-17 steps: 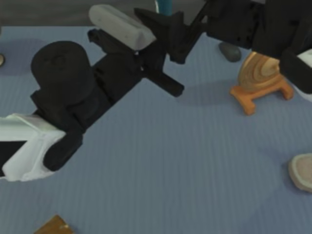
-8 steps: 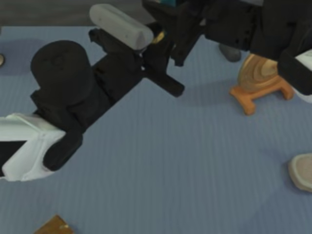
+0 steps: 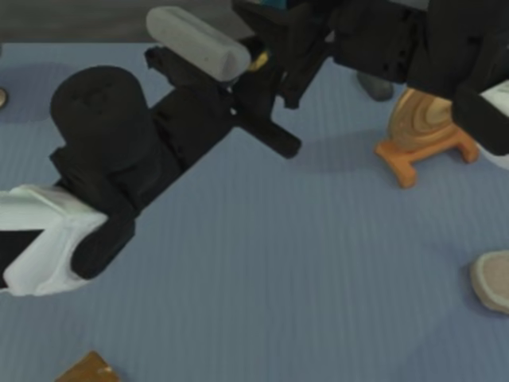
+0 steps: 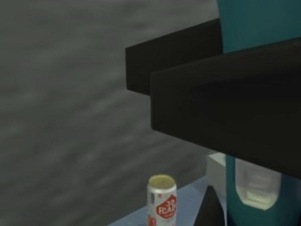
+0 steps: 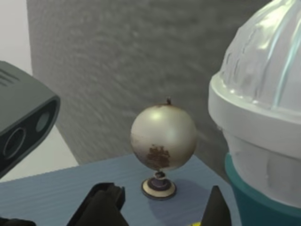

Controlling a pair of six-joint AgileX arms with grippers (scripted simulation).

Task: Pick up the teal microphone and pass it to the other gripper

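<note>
The teal microphone (image 4: 256, 23) stands upright at the table's far edge, its white switch patch (image 4: 256, 183) facing the left wrist view. Only a teal sliver (image 3: 274, 4) shows from above. My left gripper (image 3: 254, 91) reaches in from the lower left and is shut on the handle, with one fingertip (image 4: 211, 209) pressed beside it. My right gripper (image 3: 277, 56) comes from the upper right and is open. One of its black fingers (image 4: 225, 103) crosses in front of the handle and the other passes behind. The whitish head (image 5: 263, 89) looms beside the right gripper (image 5: 162, 202).
An orange-footed wooden disc stand (image 3: 425, 127) and a grey pebble (image 3: 375, 83) sit at the right, with a beige round object (image 3: 493, 278) at the right edge. A soda can (image 4: 162, 202) and a small globe (image 5: 163, 139) stand on the table. A brown corner (image 3: 87, 368) pokes in at the front.
The right gripper shifted slightly right and toward the back, then held still. The left arm has not moved.
</note>
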